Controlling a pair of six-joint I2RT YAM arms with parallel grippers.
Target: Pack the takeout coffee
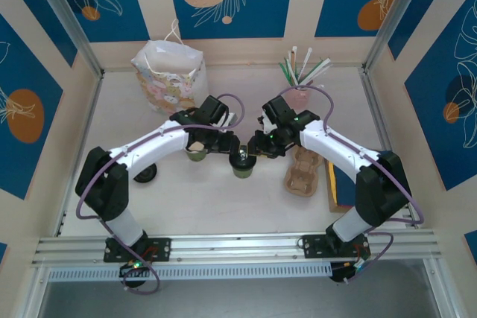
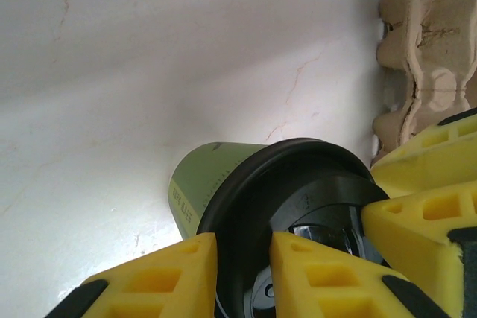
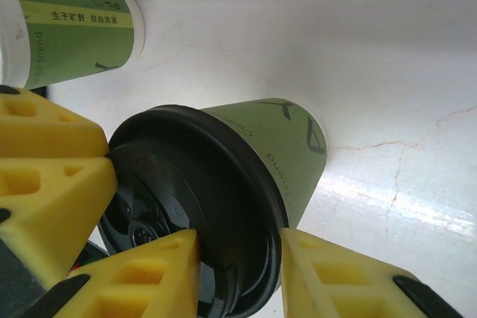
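Judging by its thin paper wall and press-on lid point(image 3: 194, 184), the takeout coffee point(image 1: 242, 167), standing mid-table, is probably light and easily crushed, and may slosh if tipped, so the stiff lid rim looks the safest hold. The left gripper point(image 2: 242, 247) is parted over that rim from 9 o'clock, and the right gripper point(image 3: 238, 240) is opening at the lid from 3 o'clock. An unlidded cup point(image 1: 196, 153) crowds 9 o'clock and a pulp carrier point(image 1: 302, 173) 3 o'clock. The gift bag point(image 1: 168, 76) stands at 11 o'clock, and the freest room appears to be upward and toward 6 o'clock.
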